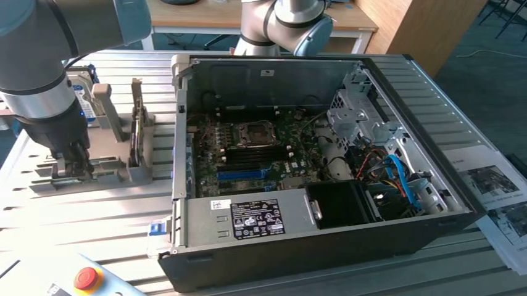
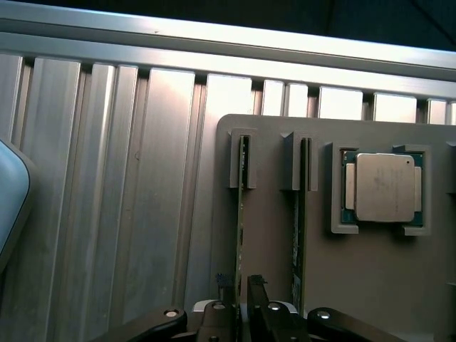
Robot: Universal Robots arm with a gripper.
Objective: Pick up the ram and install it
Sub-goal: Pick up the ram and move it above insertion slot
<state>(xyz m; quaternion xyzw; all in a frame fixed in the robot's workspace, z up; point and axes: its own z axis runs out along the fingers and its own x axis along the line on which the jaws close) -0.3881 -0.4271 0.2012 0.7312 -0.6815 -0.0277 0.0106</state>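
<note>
A: Layout?
B: Open computer case [image 1: 272, 259] at centre of the exterior view. Arm [image 1: 37, 92] at that view's left, down over the gray holder [image 1: 107, 172].
A: Ram?
B: The ram [image 2: 241, 214] stands on edge in a holder slot. It is 1 of 2 green sticks, the one farther from the processor [image 2: 385, 187]. Gripper [image 2: 241, 285] not yet clamped across its 2 faces.
A: Risks?
B: Judged: a tilted pull jams it in the slot guides and drags the holder, and a thin grip lets it pivot.
</note>
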